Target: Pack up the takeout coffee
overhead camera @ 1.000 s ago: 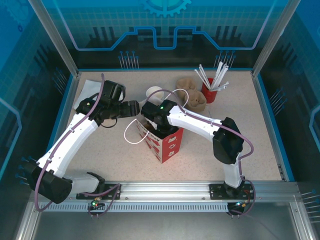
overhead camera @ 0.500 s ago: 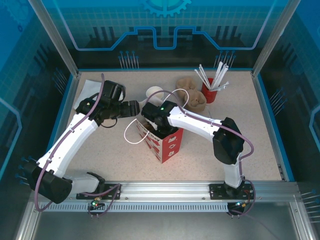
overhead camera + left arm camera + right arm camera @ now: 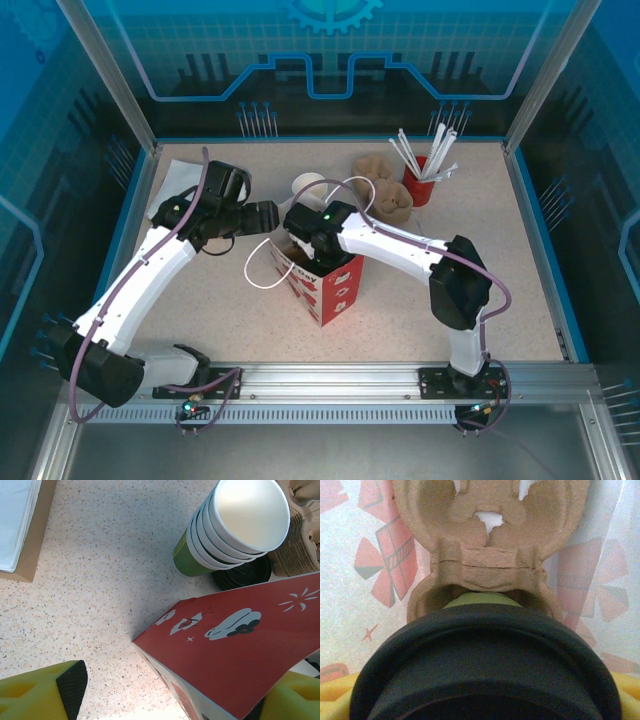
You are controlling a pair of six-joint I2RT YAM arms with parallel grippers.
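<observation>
Black lid over olive-green paper: the coffee [image 3: 485, 650] is down inside the bag [image 3: 330, 288], its lower part seated in a pocket of the pulp carrier [image 3: 485, 555], with the bag's white, red-printed inner walls all around. My right gripper [image 3: 298, 248] is opening around it, one yellow finger [image 3: 332, 695] to each side of the lid. The right arm has its elbow out to the right, its forearm reaching left over the table [image 3: 200, 300] and its wrist bent down into the bag's mouth. The left arm stretches forward and bends right, bringing my left gripper [image 3: 165, 695] level with the bag's top left edge. Its fingers are spread wide, and the red wall between them lies against the right one. Just behind the bag stands a stack of cups [image 3: 245, 522].
</observation>
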